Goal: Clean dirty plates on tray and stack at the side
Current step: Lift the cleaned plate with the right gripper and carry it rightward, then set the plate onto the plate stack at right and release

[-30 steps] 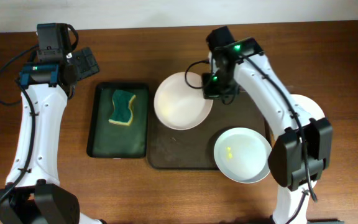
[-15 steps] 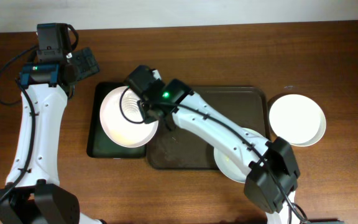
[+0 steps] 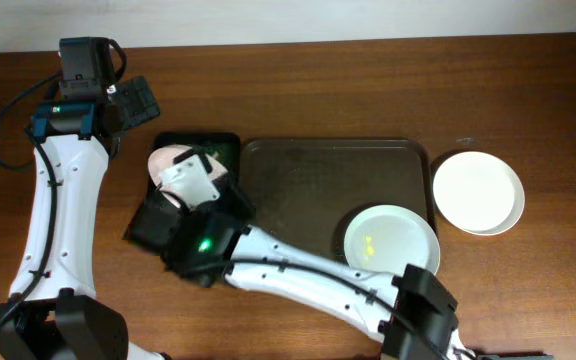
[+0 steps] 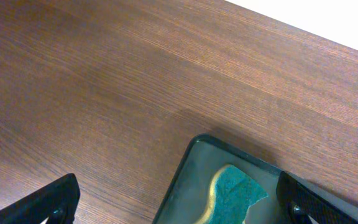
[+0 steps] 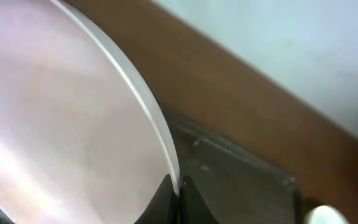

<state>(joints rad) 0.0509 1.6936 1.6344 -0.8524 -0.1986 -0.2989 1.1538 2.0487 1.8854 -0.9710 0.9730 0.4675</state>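
Change over the last second: the right pincer (image 5: 178, 190) has carried the held plate (image 3: 165, 160) off the brown tray (image 3: 308, 190) and across to the black tray (image 3: 220, 146). Half a second ago this plate lay flat over the black tray. Now it is tipped steeply up on edge. In the right wrist view the jaws are closed on its rim, one finger on either side. The right forearm now crosses the counter (image 3: 268, 90) low and hides the sponge from overhead.

Left pincer (image 4: 178, 190): no movement in this interval. Its jaws are spread wide and empty, hovering above the far end of the black tray. The sponge (image 4: 235, 193) lies just below it, untouched.

Remaining: the smudged plate (image 3: 391, 248) sits at the lower right corner of the brown tray in the overhead view, overlapping its rim, with yellow spots in its middle. The clean plate (image 3: 478, 190) rests on the counter just right of that tray.

Our reading: the held plate is being tipped over the black tray, and the left arm is not taking part. One plate looks done, one is in hand, one is waiting.
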